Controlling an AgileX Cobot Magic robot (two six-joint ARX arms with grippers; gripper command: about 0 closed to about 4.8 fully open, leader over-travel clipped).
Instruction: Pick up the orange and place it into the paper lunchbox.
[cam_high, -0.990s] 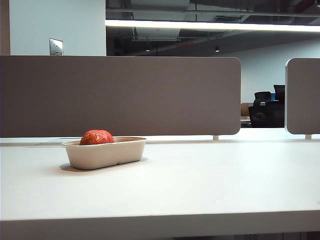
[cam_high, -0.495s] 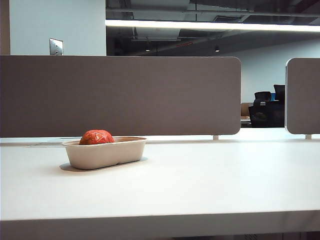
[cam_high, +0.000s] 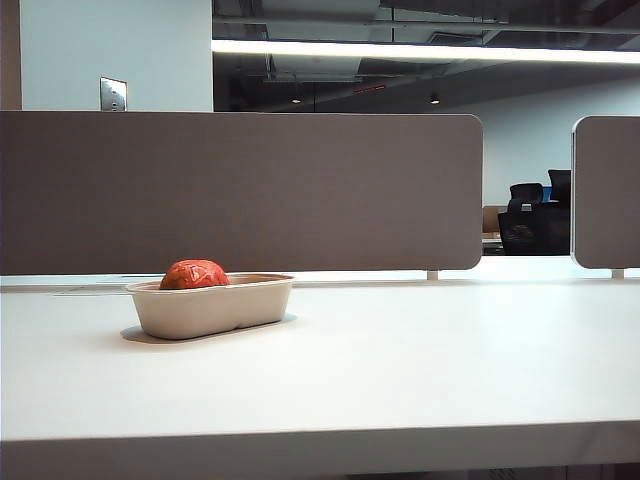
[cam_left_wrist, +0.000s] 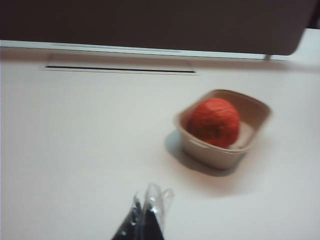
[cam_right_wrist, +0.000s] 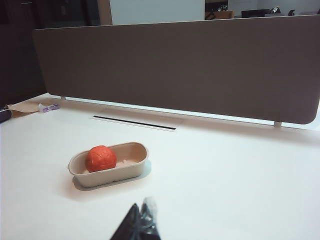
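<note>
Fingers of your left gripper (cam_left_wrist: 146, 212) and right gripper (cam_right_wrist: 140, 220) are pinched together, empty; ahead, unmoved, the orange (cam_left_wrist: 214, 121) sits in the lunchbox (cam_left_wrist: 260, 107) — task done.

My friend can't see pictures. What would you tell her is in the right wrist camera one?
A wrinkly red-orange ball, the orange, sits at one end of a shallow beige pulp tray, the paper lunchbox, on a white table. The closed right gripper hangs apart from it, holding nothing; a grey divider panel stands behind.

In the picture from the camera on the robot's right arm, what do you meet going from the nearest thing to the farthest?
Right claw, shut → paper lunchbox with the orange inside → dark slot in the table → grey divider panel. The left claw appears only in its own camera's picture, also shut.
</note>
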